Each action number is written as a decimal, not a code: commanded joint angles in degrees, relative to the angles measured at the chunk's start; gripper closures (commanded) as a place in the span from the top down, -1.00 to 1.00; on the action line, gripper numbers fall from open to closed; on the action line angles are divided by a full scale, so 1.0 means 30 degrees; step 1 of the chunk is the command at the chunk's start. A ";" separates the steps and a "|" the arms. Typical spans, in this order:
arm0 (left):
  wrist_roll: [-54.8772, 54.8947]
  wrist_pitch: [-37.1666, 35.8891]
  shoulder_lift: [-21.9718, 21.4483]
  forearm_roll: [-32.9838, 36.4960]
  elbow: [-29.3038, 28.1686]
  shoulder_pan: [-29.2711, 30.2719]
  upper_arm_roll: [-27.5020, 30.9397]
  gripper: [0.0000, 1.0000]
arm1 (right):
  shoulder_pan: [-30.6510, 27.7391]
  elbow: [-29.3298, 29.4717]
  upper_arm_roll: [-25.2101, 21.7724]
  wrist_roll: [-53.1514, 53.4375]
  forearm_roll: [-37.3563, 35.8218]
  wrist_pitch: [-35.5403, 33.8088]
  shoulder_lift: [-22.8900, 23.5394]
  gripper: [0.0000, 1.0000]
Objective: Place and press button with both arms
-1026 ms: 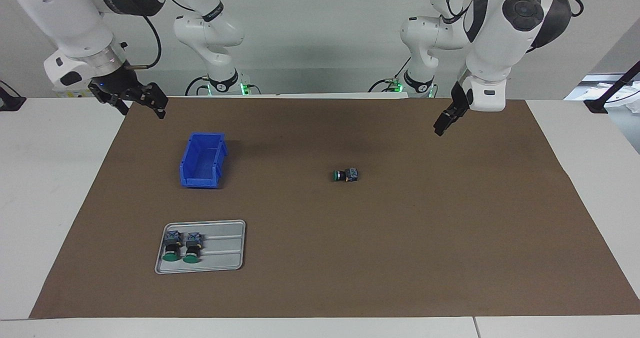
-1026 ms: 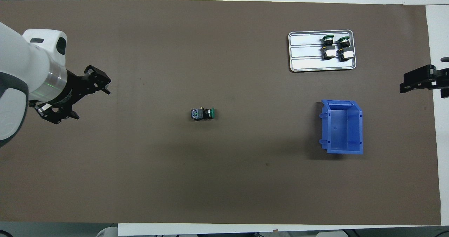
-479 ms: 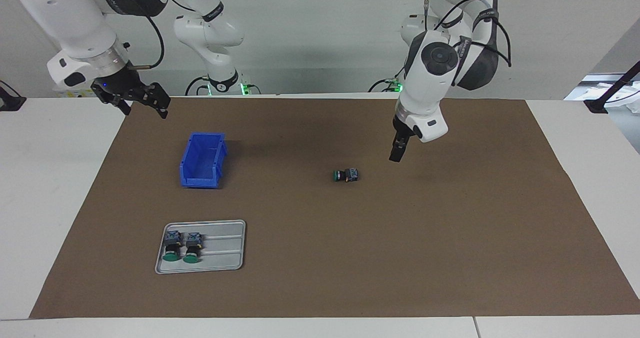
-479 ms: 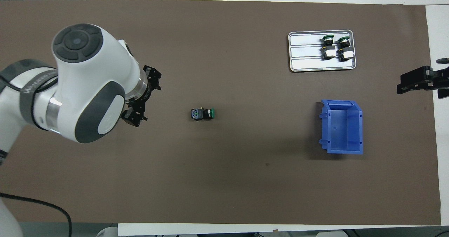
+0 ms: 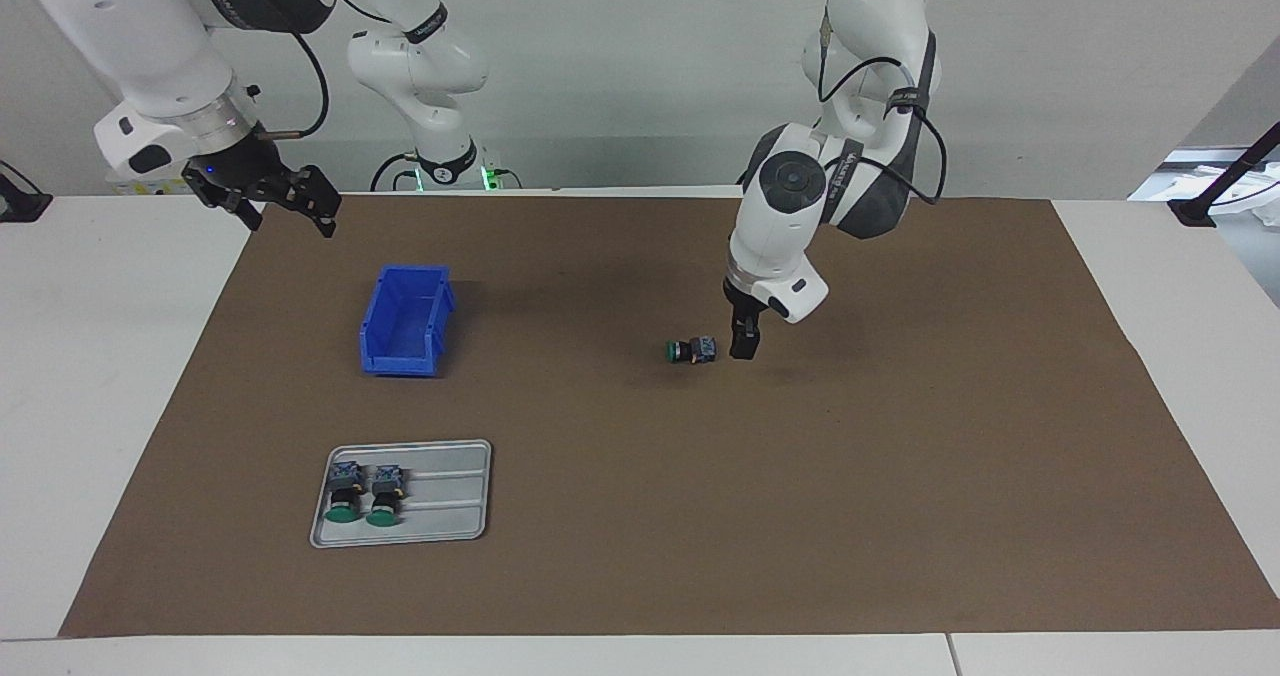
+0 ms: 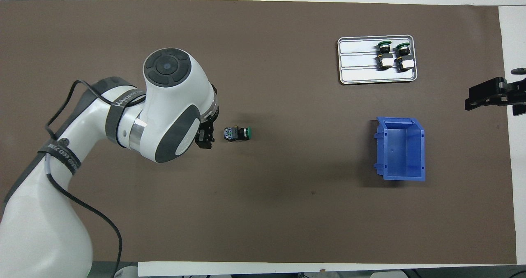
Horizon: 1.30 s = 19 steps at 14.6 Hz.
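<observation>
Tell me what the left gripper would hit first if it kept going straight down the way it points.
Probably the brown mat, just beside the button's grey-blue rear; the left gripper points down and looks slightly off the button, though depth is unclear.

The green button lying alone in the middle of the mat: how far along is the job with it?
Early on. The button lies on its side on the brown mat, not gripped or pressed. The left gripper is low beside its grey rear end. The right gripper waits above the mat's corner near the blue bin. Two more buttons sit in the tray. Gripping, placing and pressing remain.

White jointed arms (image 5: 800, 206), grey joint caps, black cables, black tools.
</observation>
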 commanded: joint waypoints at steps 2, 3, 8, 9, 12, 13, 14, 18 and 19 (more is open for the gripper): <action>-0.1855 0.1271 0.0931 -0.0181 0.0058 -0.1266 0.0264 0.99 | -0.0183 -0.0543 0.0105 -0.0411 0.0019 0.0075 -0.0491 0.97; -0.2470 0.2174 0.1222 -0.0181 0.0058 -0.1326 0.0264 0.99 | -0.0183 -0.0543 0.0105 -0.0411 0.0019 0.0075 -0.0491 0.97; -0.3675 0.3296 0.1810 -0.0181 -0.0674 -0.2380 0.0264 0.99 | -0.0183 -0.0543 0.0105 -0.0411 -0.0010 0.0075 -0.0491 0.97; -0.3677 0.3296 0.1927 -0.0181 -0.0674 -0.2497 0.0264 0.99 | -0.0183 -0.0543 0.0105 -0.0411 0.0019 0.0075 -0.0491 0.97; -0.4293 0.3764 0.2249 -0.0181 -0.0557 -0.2528 0.0294 0.97 | -0.0183 -0.0543 0.0105 -0.0411 0.0019 0.0075 -0.0491 0.97; -0.4293 0.3794 0.2280 -0.0152 -0.0615 -0.2498 0.0323 0.95 | -0.0183 -0.0543 0.0105 -0.0411 -0.0010 0.0075 -0.0491 0.97; -0.4293 0.3823 0.2338 -0.0152 -0.0644 -0.2527 0.0294 0.90 | -0.0183 -0.0543 0.0105 -0.0411 0.0019 0.0075 -0.0491 0.97; -0.4322 0.3939 0.2514 -0.0152 -0.0557 -0.2615 0.0294 0.62 | -0.0183 -0.0543 0.0105 -0.0411 0.0019 0.0075 -0.0491 0.97; -0.4322 0.4115 0.2514 -0.0152 -0.0644 -0.2615 0.0294 0.45 | -0.0183 -0.0543 0.0105 -0.0411 0.0019 0.0075 -0.0491 0.97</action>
